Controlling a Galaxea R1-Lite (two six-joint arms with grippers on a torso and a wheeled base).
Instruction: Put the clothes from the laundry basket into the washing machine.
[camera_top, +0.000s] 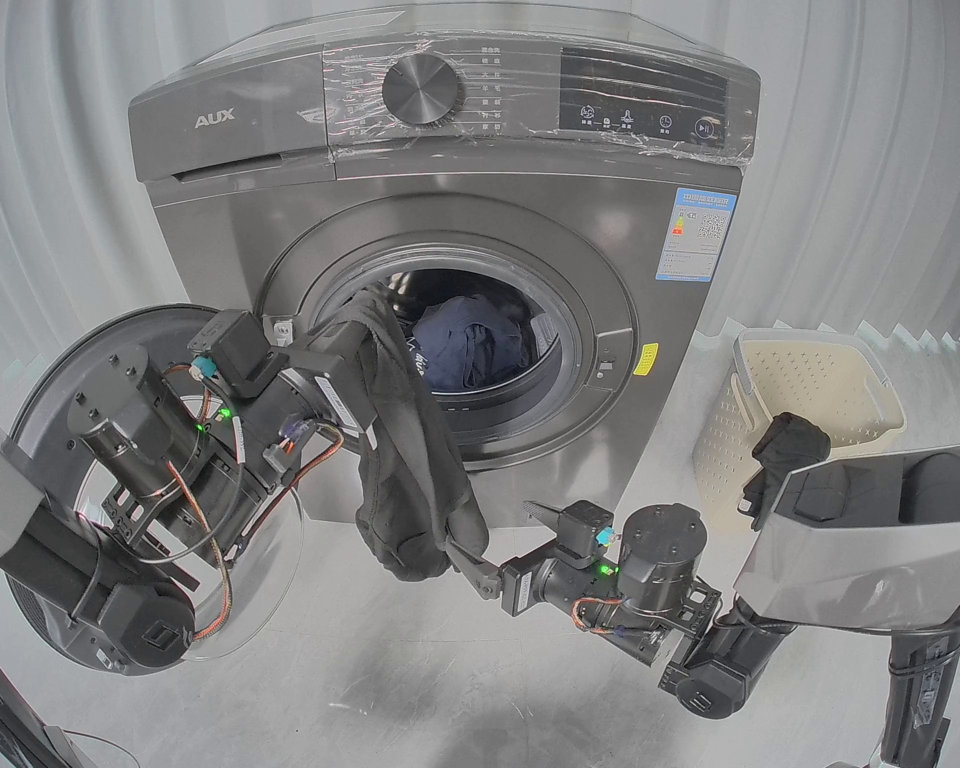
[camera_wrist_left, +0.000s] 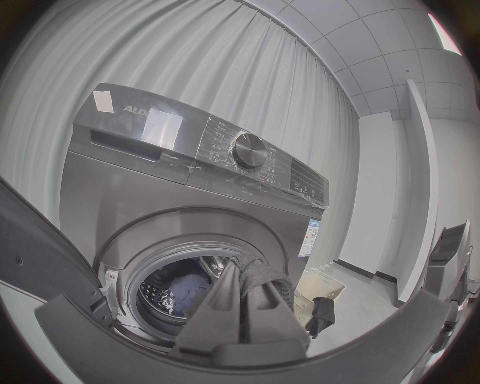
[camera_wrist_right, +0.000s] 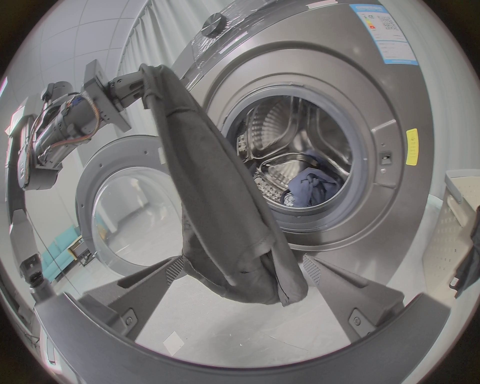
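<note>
A dark grey garment (camera_top: 415, 470) hangs from my left gripper (camera_top: 358, 322), which is shut on its top end at the left rim of the washing machine's (camera_top: 560, 230) open drum. In the left wrist view the fingers (camera_wrist_left: 220, 305) pinch the grey cloth (camera_wrist_left: 257, 275). The garment's lower end (camera_wrist_right: 235, 250) sags between the spread fingers of my right gripper (camera_wrist_right: 242, 272), which is open below the drum mouth (camera_top: 490, 535). A navy garment (camera_top: 465, 342) lies inside the drum. A black garment (camera_top: 785, 452) is draped over the cream laundry basket's (camera_top: 850, 385) rim.
The round door (camera_top: 165, 322) is swung open to the left, behind my left arm. The basket stands on the floor right of the machine. Bare grey floor (camera_top: 400, 680) lies in front of the machine.
</note>
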